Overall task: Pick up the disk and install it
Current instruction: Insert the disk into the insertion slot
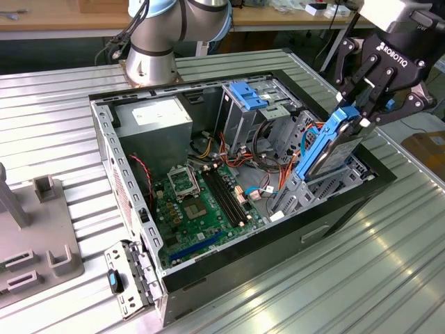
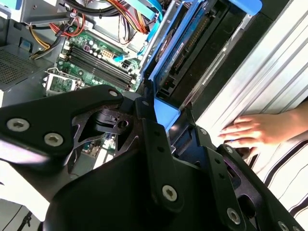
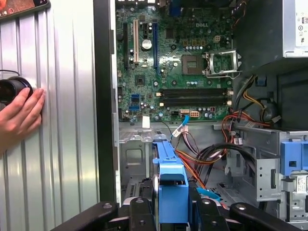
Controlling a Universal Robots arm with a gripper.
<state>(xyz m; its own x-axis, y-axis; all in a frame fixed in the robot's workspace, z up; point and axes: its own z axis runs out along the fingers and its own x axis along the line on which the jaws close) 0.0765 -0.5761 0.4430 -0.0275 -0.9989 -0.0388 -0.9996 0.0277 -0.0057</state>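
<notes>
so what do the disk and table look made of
The disk: carrier looks like bright blue moulded plastic, smooth, slightly glossy; the body inside, dark grey, probably metal. The table: ribbed bare metal, likely aluminium, given its silvery sheen and bright reflections.

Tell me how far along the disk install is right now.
Done: the pickup. The claw is shut on the disk and holds it. In hand: the disk stands upright on end, its lower end already entering the drive slot near the case's side on the exterior view's right. Left: seating it, since it is not yet all the way into the slot.
</notes>
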